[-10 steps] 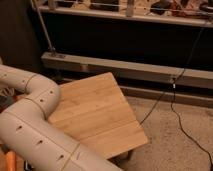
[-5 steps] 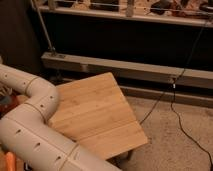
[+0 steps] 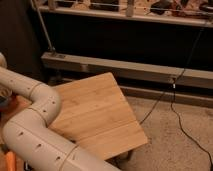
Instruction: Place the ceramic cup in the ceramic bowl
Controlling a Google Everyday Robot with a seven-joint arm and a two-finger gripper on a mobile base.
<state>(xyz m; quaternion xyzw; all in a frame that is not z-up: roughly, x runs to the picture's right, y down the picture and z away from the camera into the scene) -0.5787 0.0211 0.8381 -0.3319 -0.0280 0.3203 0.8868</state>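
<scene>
I see a light wooden tabletop (image 3: 100, 115) with my pale arm (image 3: 35, 120) bent across its left side. The gripper is out of view, past the left edge of the picture. The ceramic cup and the ceramic bowl are hidden or out of view. A small dark red-orange patch (image 3: 6, 95) shows at the far left edge behind the arm; I cannot tell what it is.
A metal rail (image 3: 130, 72) and a dark wall run behind the table. Black cables (image 3: 175, 100) hang down and trail over the speckled floor (image 3: 175, 140) to the right. A shelf edge with objects (image 3: 125, 7) runs along the top.
</scene>
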